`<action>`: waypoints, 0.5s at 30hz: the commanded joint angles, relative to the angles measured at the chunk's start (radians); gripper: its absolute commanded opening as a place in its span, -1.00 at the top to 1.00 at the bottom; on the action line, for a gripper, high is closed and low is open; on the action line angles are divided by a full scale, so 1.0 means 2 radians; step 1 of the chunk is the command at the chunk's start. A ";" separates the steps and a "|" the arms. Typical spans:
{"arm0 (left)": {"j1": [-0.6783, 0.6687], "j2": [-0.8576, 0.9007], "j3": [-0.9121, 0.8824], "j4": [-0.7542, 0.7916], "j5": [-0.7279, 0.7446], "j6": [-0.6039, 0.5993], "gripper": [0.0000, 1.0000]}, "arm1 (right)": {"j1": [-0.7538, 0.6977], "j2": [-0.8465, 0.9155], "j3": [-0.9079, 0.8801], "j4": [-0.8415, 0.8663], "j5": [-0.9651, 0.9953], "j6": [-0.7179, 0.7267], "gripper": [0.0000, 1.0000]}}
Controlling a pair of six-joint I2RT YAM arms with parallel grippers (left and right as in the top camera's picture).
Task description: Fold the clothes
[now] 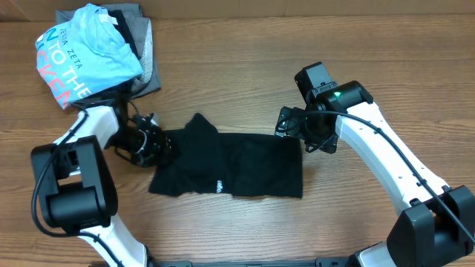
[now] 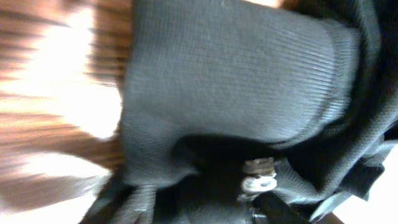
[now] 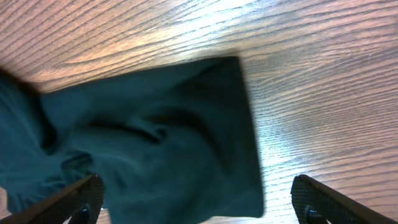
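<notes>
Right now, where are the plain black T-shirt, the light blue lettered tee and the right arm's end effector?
Plain black soft T-shirt point(image 1: 256, 167): overhead view, flat middle of the fabric.
Light blue lettered fabric tee point(image 1: 89, 48): overhead view, its bunched upper surface.
Right end effector point(image 1: 286, 124): overhead view, midway between its fingertips.

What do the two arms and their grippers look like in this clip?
The left arm and right arm have white links, black joint housings and black cables. A green light glows near the right wrist. The left gripper and right gripper are black.
</notes>
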 commanded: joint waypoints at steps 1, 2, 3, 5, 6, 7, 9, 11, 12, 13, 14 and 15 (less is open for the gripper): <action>-0.035 0.031 -0.022 0.002 0.018 0.022 0.30 | -0.001 -0.003 0.006 0.003 0.005 -0.004 -1.00; -0.040 0.031 -0.022 0.002 0.018 0.019 0.43 | -0.001 -0.003 0.006 0.003 0.005 -0.004 -1.00; -0.044 0.031 -0.022 0.003 0.018 0.015 0.58 | -0.001 -0.003 0.006 0.003 0.005 -0.004 -1.00; -0.047 0.031 -0.021 0.004 0.018 0.012 0.88 | -0.001 -0.003 0.006 0.003 0.005 -0.004 -1.00; -0.047 0.031 -0.020 0.004 0.017 0.011 0.92 | -0.001 -0.004 0.006 0.003 0.005 -0.004 -1.00; -0.047 0.031 -0.019 0.003 0.017 0.010 0.92 | -0.001 -0.003 0.006 0.003 0.005 -0.004 -1.00; -0.046 0.031 -0.014 0.000 0.005 0.002 0.92 | -0.001 -0.003 0.005 0.003 0.005 -0.004 -1.00; -0.042 0.030 -0.007 -0.004 -0.020 -0.014 0.92 | -0.001 -0.003 0.005 0.002 0.005 -0.004 -1.00; -0.040 0.029 -0.003 -0.006 -0.030 -0.021 0.92 | -0.001 -0.003 0.004 0.002 0.005 -0.004 -1.00; -0.038 0.026 0.003 -0.011 -0.042 -0.028 0.92 | -0.001 -0.003 0.003 0.002 0.005 -0.004 -1.00; -0.036 0.024 0.010 -0.016 -0.051 -0.034 0.92 | -0.001 -0.003 0.000 0.003 0.005 -0.004 -1.00; -0.033 0.020 0.018 -0.023 -0.058 -0.038 0.92 | -0.001 -0.003 -0.003 0.004 0.005 -0.004 -1.00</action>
